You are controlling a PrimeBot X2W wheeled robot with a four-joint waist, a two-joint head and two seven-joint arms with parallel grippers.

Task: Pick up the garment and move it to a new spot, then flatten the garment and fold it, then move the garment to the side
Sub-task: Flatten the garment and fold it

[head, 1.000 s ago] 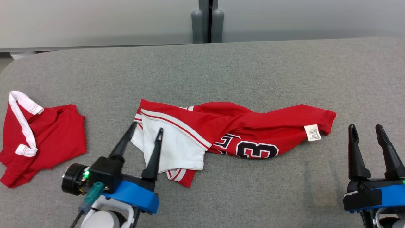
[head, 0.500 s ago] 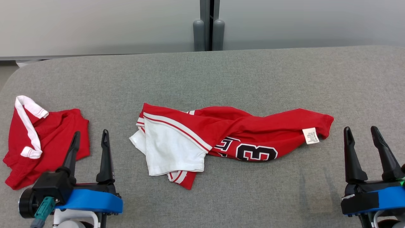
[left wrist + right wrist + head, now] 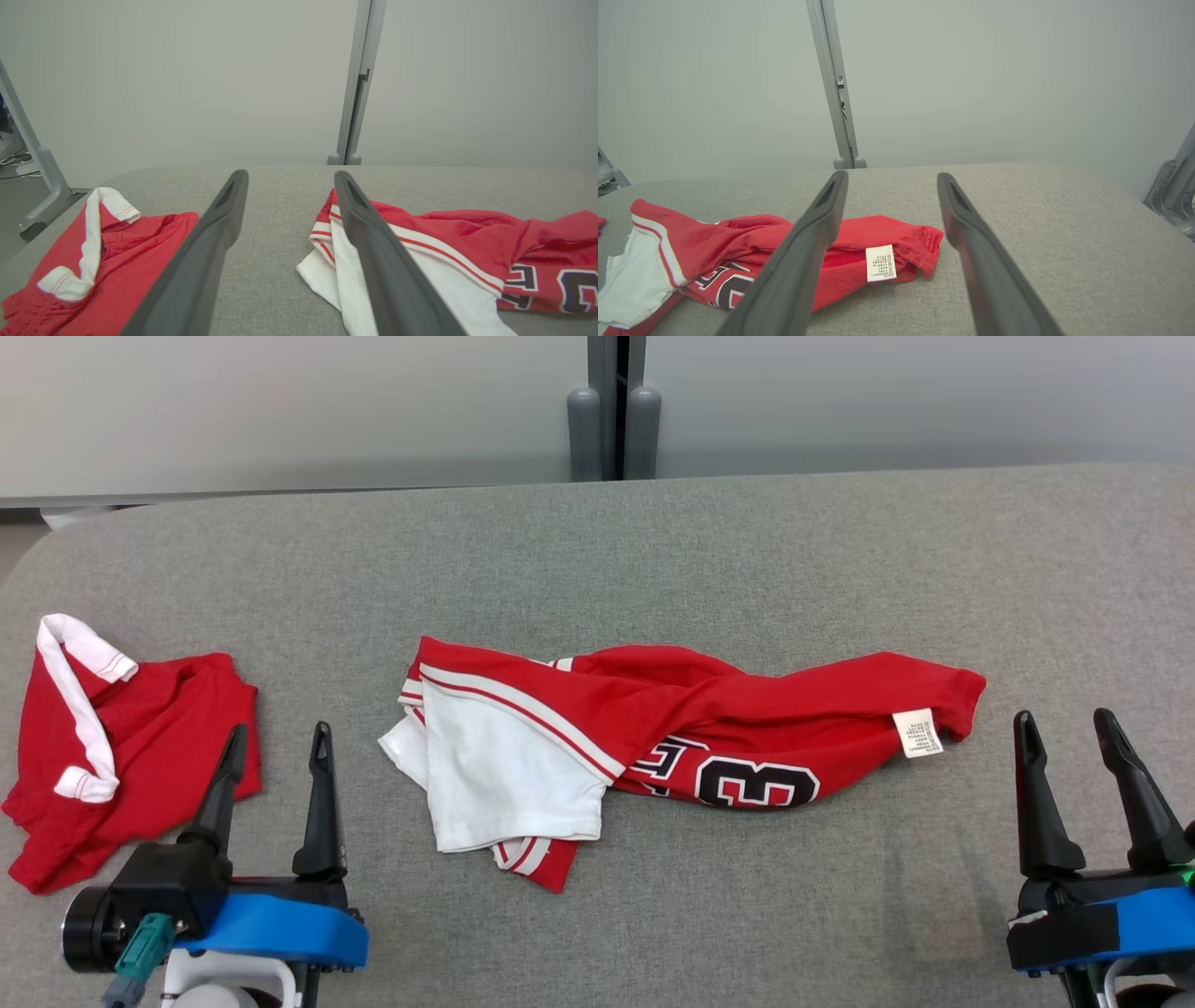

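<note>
The garment (image 3: 709,709) is a red jersey with a white panel and black numbers. It lies crumpled in a long strip across the middle of the grey padded table (image 3: 653,551), with a white label near its right end. My left gripper (image 3: 277,733) is open and empty, hovering left of the garment's white end and apart from it. In the left wrist view the left gripper (image 3: 290,176) shows table and the garment's white end between its fingers and the rest of the garment (image 3: 448,247) to their right. My right gripper (image 3: 1064,719) is open and empty just right of the garment. In the right wrist view the right gripper (image 3: 892,176) looks past the garment (image 3: 738,233).
A second red garment with white trim (image 3: 140,747) lies bunched at the table's left edge, just beyond my left gripper; it also appears as a red heap (image 3: 131,252) in the left wrist view. Grey partition panels and a post (image 3: 611,420) stand behind the table.
My left gripper has drawn back from the garment's white end, moving left and toward the near edge, staying open. The garment lies as before. The right gripper has barely moved.
</note>
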